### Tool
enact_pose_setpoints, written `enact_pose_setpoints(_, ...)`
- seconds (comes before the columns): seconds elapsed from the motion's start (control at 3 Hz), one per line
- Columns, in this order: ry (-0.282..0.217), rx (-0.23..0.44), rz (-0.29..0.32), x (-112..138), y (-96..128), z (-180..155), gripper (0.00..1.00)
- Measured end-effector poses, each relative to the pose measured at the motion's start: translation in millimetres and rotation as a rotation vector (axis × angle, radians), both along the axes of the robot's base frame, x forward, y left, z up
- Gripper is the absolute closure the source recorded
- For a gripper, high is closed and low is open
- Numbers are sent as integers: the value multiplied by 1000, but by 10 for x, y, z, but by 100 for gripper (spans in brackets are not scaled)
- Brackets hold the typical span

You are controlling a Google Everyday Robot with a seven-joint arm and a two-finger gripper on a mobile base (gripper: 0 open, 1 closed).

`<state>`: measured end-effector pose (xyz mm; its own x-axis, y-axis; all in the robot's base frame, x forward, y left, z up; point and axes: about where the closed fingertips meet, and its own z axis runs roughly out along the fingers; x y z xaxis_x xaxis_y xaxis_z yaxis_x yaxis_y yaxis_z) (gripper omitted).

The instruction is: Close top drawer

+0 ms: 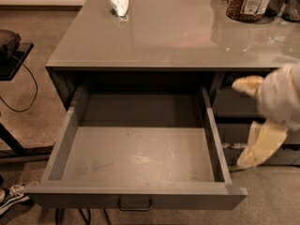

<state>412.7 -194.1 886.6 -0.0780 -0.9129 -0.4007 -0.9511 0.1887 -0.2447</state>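
The top drawer (136,153) is pulled far out of the grey cabinet, and its scuffed grey floor is bare. Its flat front (70,200) runs along the bottom of the camera view, with a small rectangular pull handle (135,204) at its middle. My gripper (239,123) is to the right of the drawer's right side wall, in front of the narrower drawers of the other column. It holds nothing. One cream finger (247,84) points left and the other finger (260,144) hangs down, well apart. It does not touch the drawer.
The glossy grey countertop (164,36) carries a crumpled white tissue (119,3), a jar of brown snacks (247,1) and dark containers (290,3). The narrower drawers (232,109) are on the right. A black stand with a cable (9,50) and a shoe (11,197) are on the left.
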Motion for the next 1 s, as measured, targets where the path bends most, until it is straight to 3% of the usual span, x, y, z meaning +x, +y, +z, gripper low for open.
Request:
enact_pose_setpoints(0.33,-10,62,74,-95,105,-813,0)
enact_pose_setpoints(0.67,-35,78,76,-185,53,-1421,0)
enact_pose_setpoints(1.0,-62,63,72,-402,-106,-1618,0)
